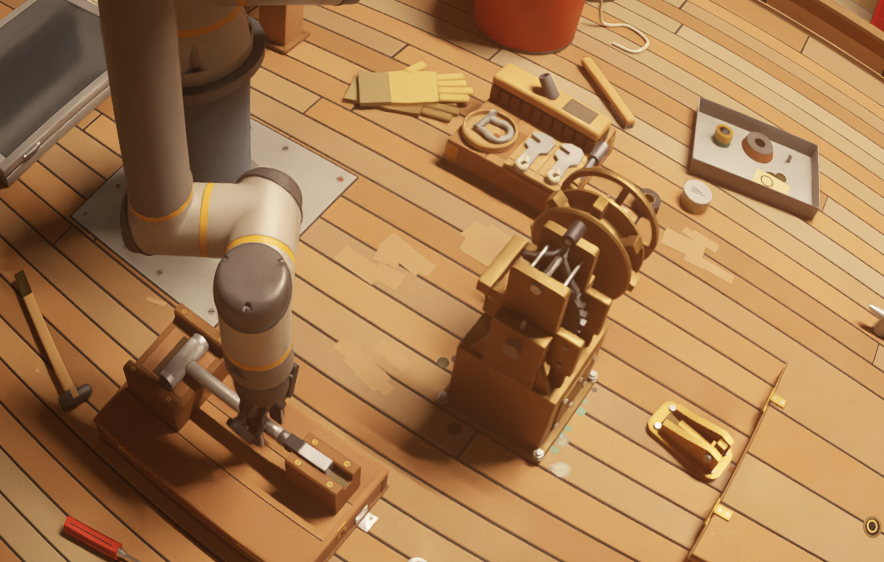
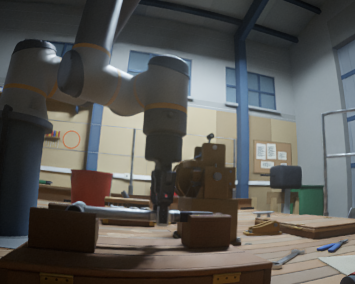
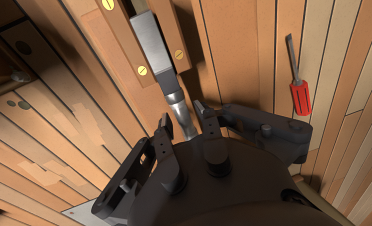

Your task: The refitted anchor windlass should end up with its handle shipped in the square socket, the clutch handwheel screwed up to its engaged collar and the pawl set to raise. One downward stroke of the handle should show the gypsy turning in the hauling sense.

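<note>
The steel handle (image 1: 236,398) lies across the two blocks of its wooden cradle (image 1: 236,447), its middle hidden under my wrist in the wrist camera, where only its neck and square end (image 3: 153,53) show. My gripper (image 3: 181,119) is open and straddles the handle's round shaft just behind the square end, holding nothing. The windlass (image 1: 550,307) stands on the deck to the right of the cradle, with its spoked handwheel (image 1: 613,210) at the far end. Its socket and pawl I cannot make out.
The cradle's near block (image 2: 206,231) stands right beside my fingers. A red screwdriver (image 1: 92,538) lies on the deck by the cradle, a hammer (image 1: 50,342) to its left. A tool tray (image 1: 529,140) and a parts tray (image 1: 753,157) lie beyond the windlass.
</note>
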### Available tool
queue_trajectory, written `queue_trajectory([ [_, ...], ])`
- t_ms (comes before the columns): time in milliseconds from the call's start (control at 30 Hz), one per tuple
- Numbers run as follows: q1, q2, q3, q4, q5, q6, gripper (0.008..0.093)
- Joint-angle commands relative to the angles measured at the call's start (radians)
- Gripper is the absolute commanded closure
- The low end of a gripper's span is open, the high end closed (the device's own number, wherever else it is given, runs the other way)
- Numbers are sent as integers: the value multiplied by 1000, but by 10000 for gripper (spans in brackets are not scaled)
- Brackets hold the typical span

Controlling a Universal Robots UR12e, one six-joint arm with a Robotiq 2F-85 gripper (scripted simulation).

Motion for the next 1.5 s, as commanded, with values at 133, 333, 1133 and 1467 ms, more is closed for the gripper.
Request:
queue_trajectory([
  [133,0,-1,0,0,0,0,534],
  [333,0,0,0,0,0,0,599],
  [1133,0,-2,0,1,0,0,934],
  [1467,0,-19,4,13,0,0,934],
])
